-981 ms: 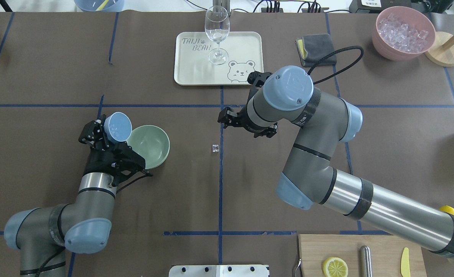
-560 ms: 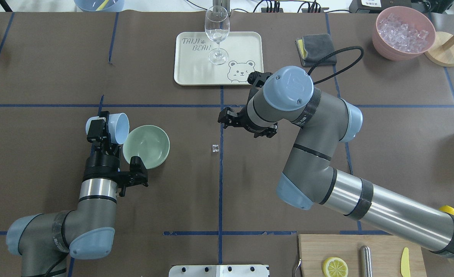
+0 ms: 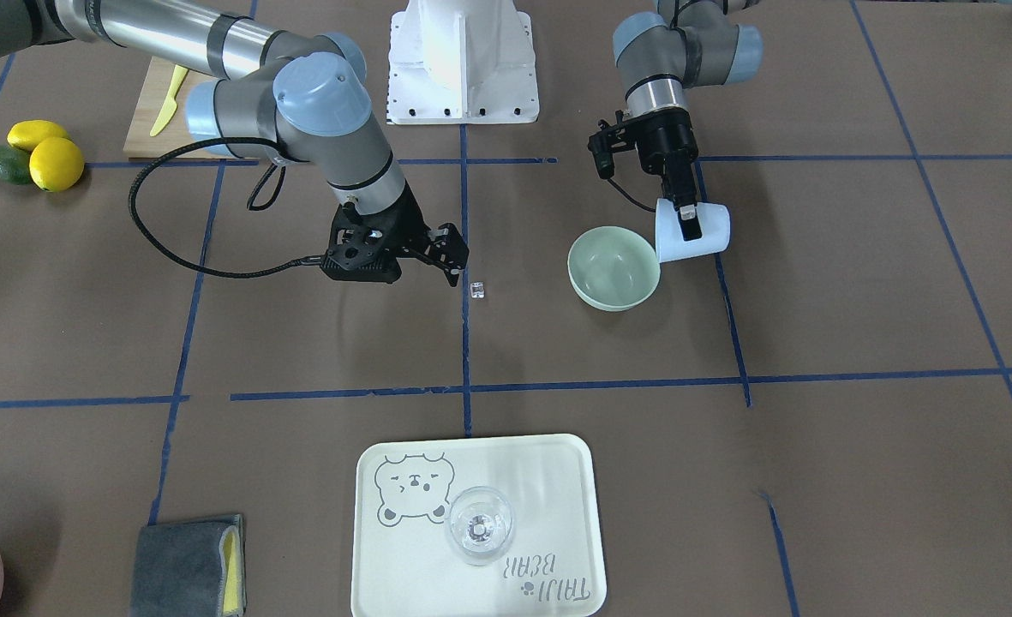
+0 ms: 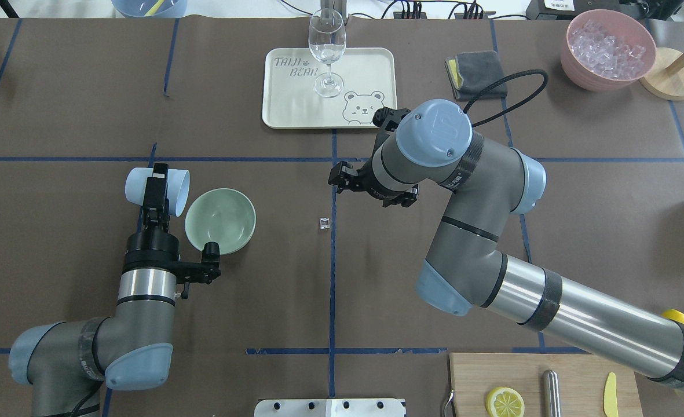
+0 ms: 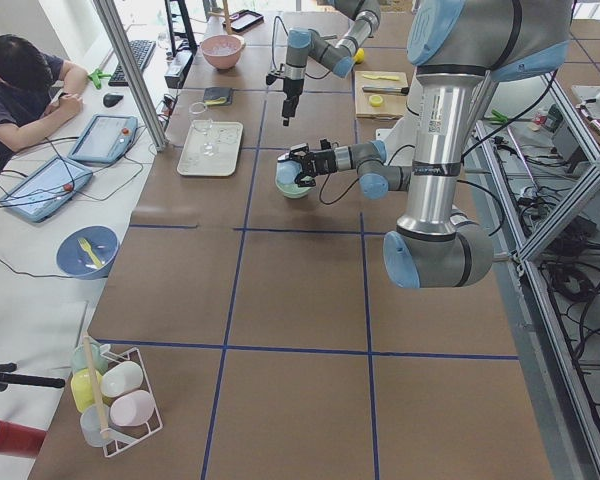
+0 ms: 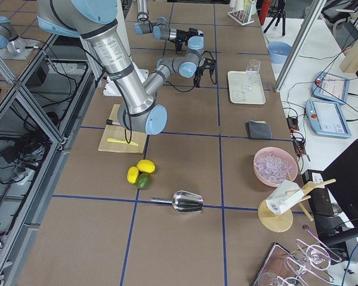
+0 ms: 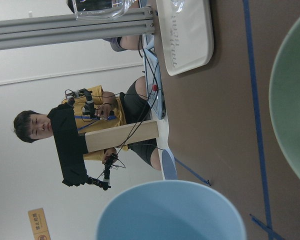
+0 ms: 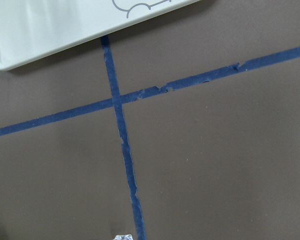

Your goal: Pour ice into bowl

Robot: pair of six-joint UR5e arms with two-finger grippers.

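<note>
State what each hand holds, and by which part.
The left hand grips the light blue cup across its side wall, tipped toward the bowl. The right hand holds nothing.

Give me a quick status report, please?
Left pincer shut on blue cup, tipped sideways beside bowl. Bowl looks empty. Right pincer open; one ice cube loose on table.

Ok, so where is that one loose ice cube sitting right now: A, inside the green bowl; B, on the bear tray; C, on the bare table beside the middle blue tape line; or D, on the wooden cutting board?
C: the ice cube lies on the brown table just beside the blue tape line, well apart from the green bowl, which looks empty.
</note>
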